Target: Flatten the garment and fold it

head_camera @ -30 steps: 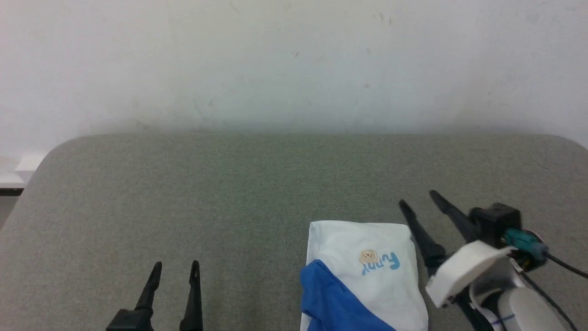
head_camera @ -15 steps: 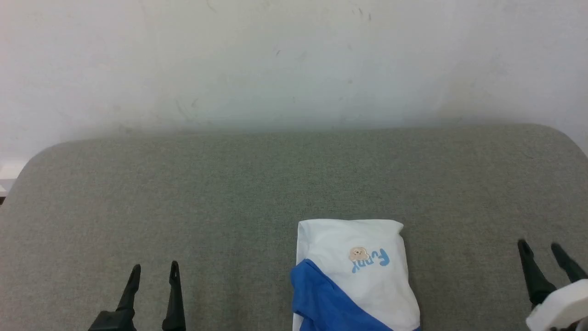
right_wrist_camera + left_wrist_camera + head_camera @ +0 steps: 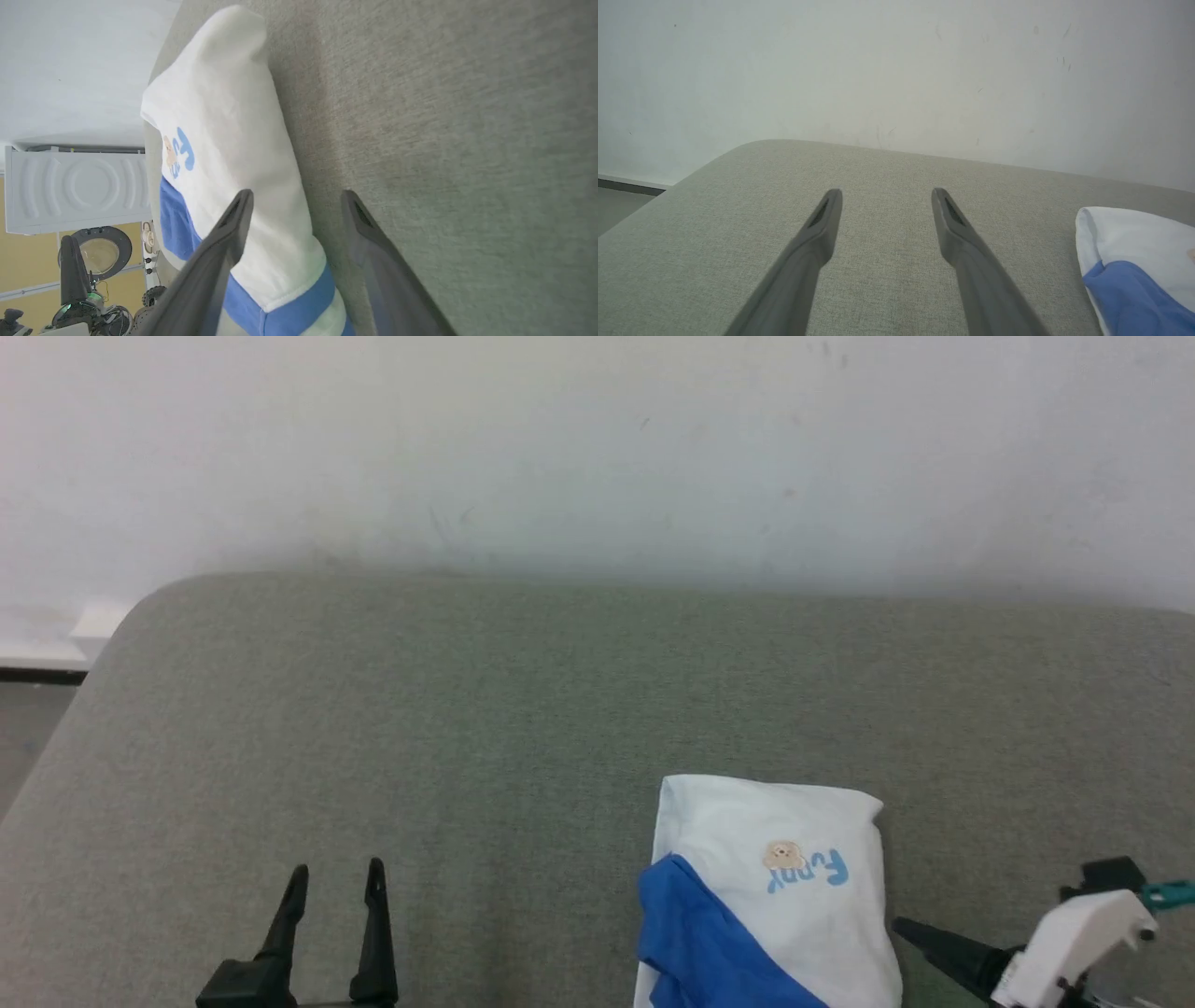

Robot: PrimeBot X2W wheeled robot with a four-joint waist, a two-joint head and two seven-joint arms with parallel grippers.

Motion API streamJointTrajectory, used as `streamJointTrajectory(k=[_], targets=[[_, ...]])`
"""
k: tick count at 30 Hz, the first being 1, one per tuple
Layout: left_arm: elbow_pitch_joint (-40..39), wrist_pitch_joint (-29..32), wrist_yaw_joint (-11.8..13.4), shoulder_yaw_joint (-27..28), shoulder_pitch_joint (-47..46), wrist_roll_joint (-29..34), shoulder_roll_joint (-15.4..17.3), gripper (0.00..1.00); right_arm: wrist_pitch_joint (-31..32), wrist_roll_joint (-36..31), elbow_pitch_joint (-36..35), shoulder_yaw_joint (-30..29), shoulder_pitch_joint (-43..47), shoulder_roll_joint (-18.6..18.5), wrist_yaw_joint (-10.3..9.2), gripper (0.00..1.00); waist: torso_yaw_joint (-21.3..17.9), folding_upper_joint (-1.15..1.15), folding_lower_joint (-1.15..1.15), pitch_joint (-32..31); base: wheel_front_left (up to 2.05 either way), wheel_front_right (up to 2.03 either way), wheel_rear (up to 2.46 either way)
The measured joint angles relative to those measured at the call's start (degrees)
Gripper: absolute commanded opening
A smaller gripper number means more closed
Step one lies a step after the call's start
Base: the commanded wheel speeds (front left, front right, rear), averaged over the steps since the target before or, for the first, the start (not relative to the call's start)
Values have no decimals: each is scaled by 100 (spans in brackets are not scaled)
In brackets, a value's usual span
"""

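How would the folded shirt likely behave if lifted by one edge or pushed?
Probably floppy: the garment shows soft rounded folds, so a lifted edge would likely drape and unfold. Pushed, it may bunch on the textured grey surface rather than slide.

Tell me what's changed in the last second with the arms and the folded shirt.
The right gripper came down beside the garment and turned sideways; its open fingers now point at the garment's right edge. Nothing was gripped or released. The head view itself shifted too. The garment stays folded on the table, and the left gripper stays open and empty.
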Motion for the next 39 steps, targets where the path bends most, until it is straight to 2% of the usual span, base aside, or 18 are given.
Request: streamJointTrajectory(k=[7, 8, 10, 16, 21, 26, 31, 35, 39], targets=[[65, 0, -152, -9, -125, 109, -154, 100, 24, 235, 929, 432, -432, 87, 1, 100, 272, 0, 0, 123, 0, 0, 0], [81, 0, -168, -1, -133, 113, -167, 100, 24, 252, 1059, 498, -472, 83, 2, 76, 302, 0, 0, 139, 0, 0, 0], [93, 0, -198, 9, -136, 154, -194, 100, 15, 277, 1223, 604, -579, 76, 37, 2, 354, 0, 0, 167, 0, 0, 0], [132, 0, -237, 101, -136, 214, -265, 100, -350, 147, 1361, 987, -694, 60, 35, 0, 343, 0, 0, 179, 0, 0, 0], [137, 0, -319, 155, -133, 276, -328, 100, -904, -824, 1013, 1517, -739, -331, 42, 0, 170, 0, 0, 117, 0, 0, 0], [54, 0, -370, 222, -124, 311, -386, 100, -1090, -1845, 468, 2109, -763, -1006, 36, 0, -158, 0, 0, 89, 0, 0, 0], [-130, 1, -425, 268, -164, 356, -455, 100, -929, -2624, 65, 2530, -881, -1729, 37, 0, -614, 0, 0, 164, 0, 0, 0], [-296, 0, -519, 258, -447, 513, -463, 100, -851, -2876, 8, 2580, -1128, -2220, 36, 0, -1025, 0, 0, 351, 0, 0, 0], [-434, 0, -665, 215, -845, 675, -348, 100, -1017, -2994, 294, 2491, -1449, -2479, 37, 0, -1373, 0, 1, 710, 0, 0, 0]])
